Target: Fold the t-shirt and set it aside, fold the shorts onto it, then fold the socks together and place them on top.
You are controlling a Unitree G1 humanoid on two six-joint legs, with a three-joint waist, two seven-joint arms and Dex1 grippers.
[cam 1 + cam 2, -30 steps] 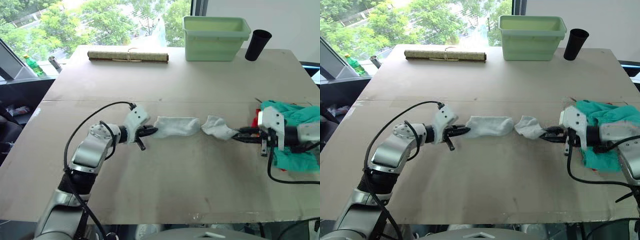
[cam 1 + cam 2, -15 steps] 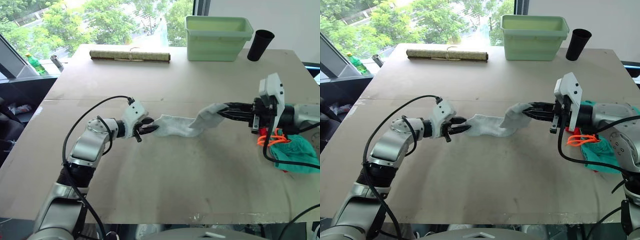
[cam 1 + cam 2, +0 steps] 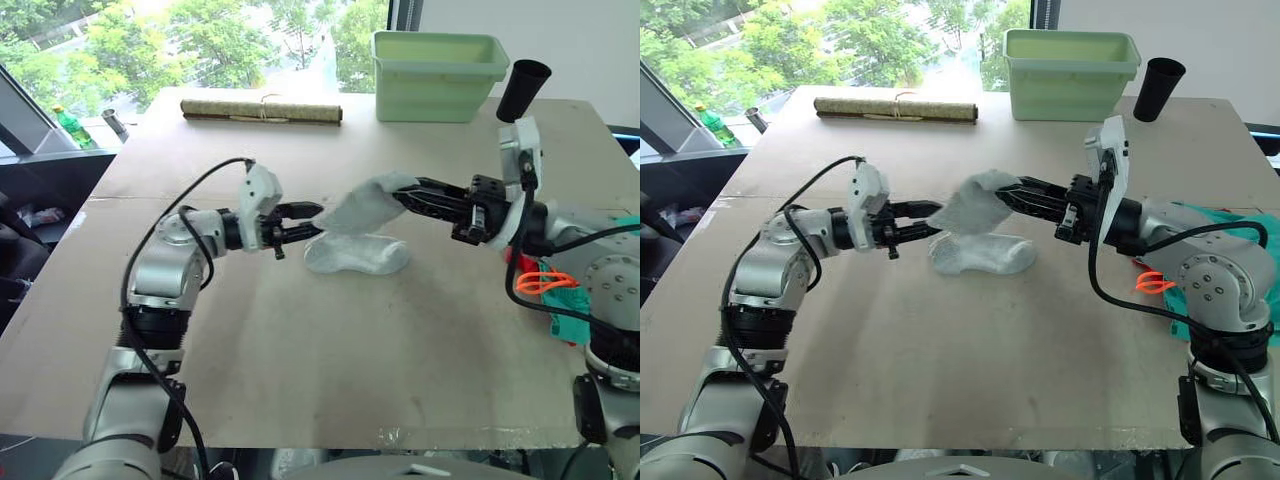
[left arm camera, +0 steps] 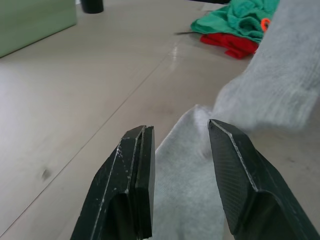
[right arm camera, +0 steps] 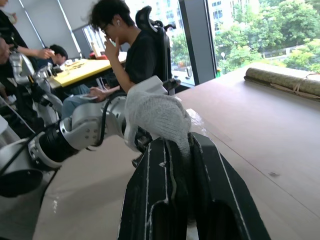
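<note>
One light-grey sock [image 3: 358, 255] lies flat on the table's middle. The other sock [image 3: 368, 200] hangs in the air just above it, pinched at one end by my right gripper [image 3: 400, 193], which is shut on it. My left gripper [image 3: 308, 222] is open, hovering at the lying sock's left end with its fingers [image 4: 137, 150] apart and the sock [image 4: 185, 170] seen beyond them. The teal-green shorts [image 3: 1230, 225] with an orange drawstring [image 3: 540, 283] rest on the red t-shirt [image 4: 227, 44] at the table's right edge.
A pale green bin [image 3: 440, 62] and a black cup [image 3: 522, 88] stand at the back right. A rolled mat [image 3: 262, 111] lies along the back edge. People [image 5: 135, 50] sit at tables beyond the table's left side.
My right gripper has swung its sock leftward and higher, from beside the shorts to over the other sock. My left gripper has risen a little at the lying sock's end.
</note>
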